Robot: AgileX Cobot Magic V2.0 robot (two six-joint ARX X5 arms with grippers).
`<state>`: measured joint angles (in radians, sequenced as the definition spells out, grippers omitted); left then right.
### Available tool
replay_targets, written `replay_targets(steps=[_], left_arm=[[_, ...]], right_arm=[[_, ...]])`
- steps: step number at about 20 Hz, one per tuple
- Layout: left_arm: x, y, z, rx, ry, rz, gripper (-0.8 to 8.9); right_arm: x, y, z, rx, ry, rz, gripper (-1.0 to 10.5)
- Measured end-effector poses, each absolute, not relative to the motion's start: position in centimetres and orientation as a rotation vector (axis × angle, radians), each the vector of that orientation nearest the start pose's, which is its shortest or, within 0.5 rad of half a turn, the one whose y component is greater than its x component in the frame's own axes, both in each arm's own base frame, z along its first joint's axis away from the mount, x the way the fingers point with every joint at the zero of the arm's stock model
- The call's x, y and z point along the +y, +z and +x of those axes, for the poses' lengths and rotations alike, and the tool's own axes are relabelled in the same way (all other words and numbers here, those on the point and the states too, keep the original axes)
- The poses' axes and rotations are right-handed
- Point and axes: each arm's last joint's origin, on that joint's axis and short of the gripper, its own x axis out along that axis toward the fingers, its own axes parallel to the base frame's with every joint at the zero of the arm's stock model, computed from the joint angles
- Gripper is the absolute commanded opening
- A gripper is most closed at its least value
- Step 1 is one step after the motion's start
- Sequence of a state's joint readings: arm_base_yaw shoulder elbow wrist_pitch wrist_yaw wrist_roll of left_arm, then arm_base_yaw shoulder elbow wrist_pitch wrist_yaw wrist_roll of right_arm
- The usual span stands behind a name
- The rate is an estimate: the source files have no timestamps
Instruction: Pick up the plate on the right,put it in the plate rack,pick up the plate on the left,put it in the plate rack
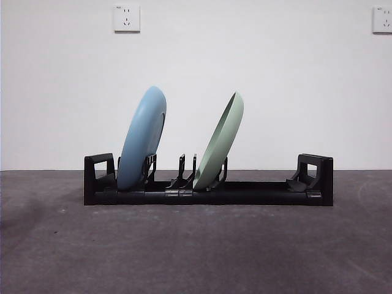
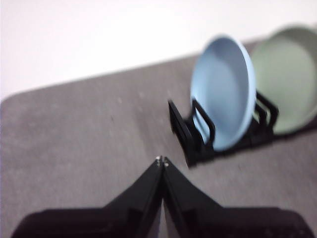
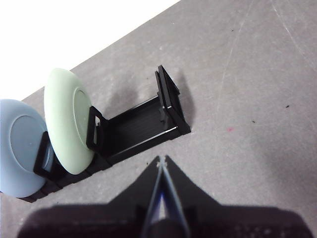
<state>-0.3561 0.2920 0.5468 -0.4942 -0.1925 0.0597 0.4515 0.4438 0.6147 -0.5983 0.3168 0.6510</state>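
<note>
1. Front view: you are looking level across a dark grey table (image 1: 196,257) at the plate rack (image 1: 208,195), a long low black plastic rack with a blocky post at each end, standing side-on in front of a white wall (image 1: 275,79).
2. Two plates already stand on edge in the rack. The blue plate (image 1: 143,138) sits near the left post and leans to the right at its top. The green plate (image 1: 219,142) sits near the middle and leans the same way, more steeply. The two are apart, not touching. The stretch of rack to the right of the green plate holds nothing.
3. No arm shows in the front view, so judge both to be waiting clear of the rack.
4. In the left wrist view, the left gripper (image 2: 162,159) has its two black jaws pressed together, tip to tip, with nothing between them. It hangs above bare table, near the rack end that carries the blue plate.
5. In the right wrist view, the right gripper (image 3: 161,160) also has its jaws pressed together and holds nothing. It hangs just off the vacant end of the rack.
6. With both plates racked, you can judge the task as done.
7. Handling, as a judgement: the plates look stiff, smooth and fairly light, with a matte finish that may still slip. They could chip if knocked. If you must take one again, pinch the upper rim, which stands clear of the prongs, and lift straight out of the slot.
</note>
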Motion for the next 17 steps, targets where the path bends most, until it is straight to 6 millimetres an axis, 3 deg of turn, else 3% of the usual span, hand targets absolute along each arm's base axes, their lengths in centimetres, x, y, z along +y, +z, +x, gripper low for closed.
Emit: replay_targets(steps=[2,6,9,11,17], left_arm=[[-2.0,25.9,8.3,0.174,-0.152,0.097,-0.03],[-1.3,19.6,9.4,0.153,-0.110,0.076,-0.03],[-1.0,16.4,9.5,0.179,-0.078,0.065,-0.03],[-0.9,15.3,9.5,0.186,-0.065,0.050,-0.03],[-0.8,15.2,9.4,0.185,-0.059,0.045,-0.03]], right_arm=[[3.5,27.8,9.4,0.422,-0.002,0.481,-0.1],[3.5,27.8,9.4,0.423,-0.002,0.481,-0.1],[3.5,27.8,9.4,0.422,-0.002,0.481,-0.1],[3.5,27.8,9.4,0.422,-0.002,0.481,-0.1],[3.5,27.8,9.4,0.423,-0.002,0.481,-0.1]])
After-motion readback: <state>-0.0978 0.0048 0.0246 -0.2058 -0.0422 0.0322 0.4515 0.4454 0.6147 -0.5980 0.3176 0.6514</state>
